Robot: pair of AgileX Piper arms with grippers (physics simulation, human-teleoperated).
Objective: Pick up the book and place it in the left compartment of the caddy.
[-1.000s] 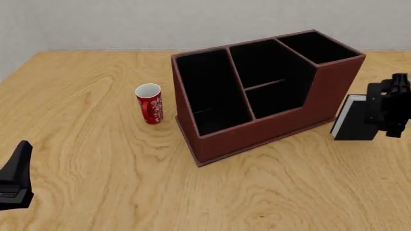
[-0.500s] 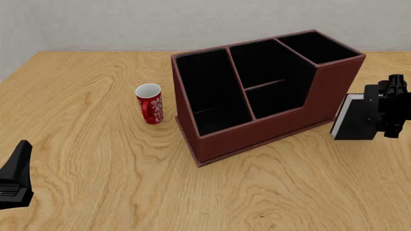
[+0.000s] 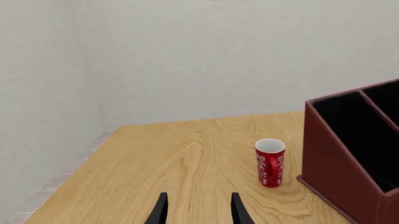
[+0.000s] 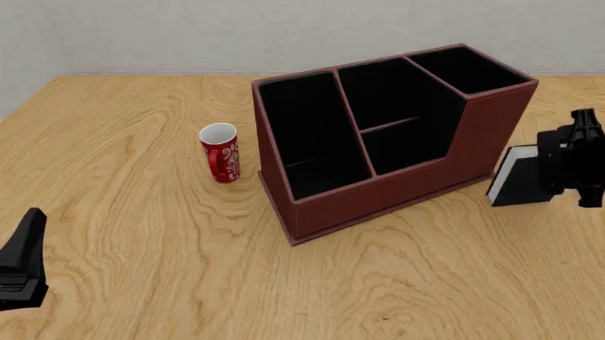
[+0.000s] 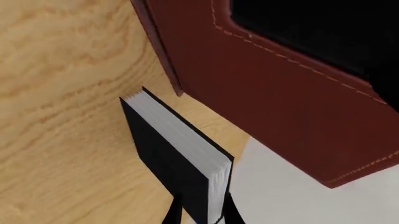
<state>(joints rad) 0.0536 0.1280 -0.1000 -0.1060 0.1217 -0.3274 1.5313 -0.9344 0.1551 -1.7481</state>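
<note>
The black book [image 4: 516,181] with white page edges stands on the table just right of the red-brown caddy [image 4: 378,195], near its stepped-up end. My right gripper [image 4: 573,167] is shut on the book's right side. In the right wrist view its fingers [image 5: 175,211] clamp the book [image 5: 174,154] beside the caddy's outer wall [image 5: 268,88]. The left compartment [image 4: 312,134] is the long black slot on the caddy's left and holds nothing. My left gripper [image 4: 23,261] is open and empty at the front left, and also shows in the left wrist view [image 3: 198,213].
A red mug [image 4: 219,152] with white pattern stands just left of the caddy, and shows in the left wrist view [image 3: 270,162] next to the caddy's left wall [image 3: 339,168]. A grey wall runs along the table's far edge.
My right gripper has shifted slightly right and down on the book, and the book's top edge now sits a little lower. The left arm has barely moved.
</note>
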